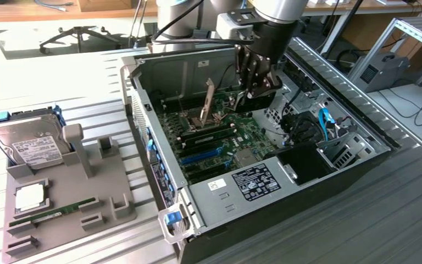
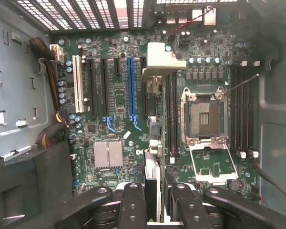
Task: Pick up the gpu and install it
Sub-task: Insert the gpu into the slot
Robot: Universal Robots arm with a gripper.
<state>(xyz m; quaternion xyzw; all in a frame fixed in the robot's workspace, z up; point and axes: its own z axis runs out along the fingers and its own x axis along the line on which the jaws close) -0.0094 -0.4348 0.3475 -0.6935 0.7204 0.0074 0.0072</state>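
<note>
My gripper reaches down into the open computer case, above the green motherboard. It is shut on the gpu, a thin dark card that the wrist view shows edge-on between the black fingers. The card's silver end bracket points away from the wrist. In the exterior view the gpu shows as a dark shape just under the gripper. The card hangs over the expansion slots, close beside the long blue slot. Whether it touches the board I cannot tell.
The open CPU socket with its raised lever lies next to the card, RAM slots beyond it. Cables run along the case wall. On the exterior view's left, a grey fixture holds a hard drive, a RAM stick and a chip.
</note>
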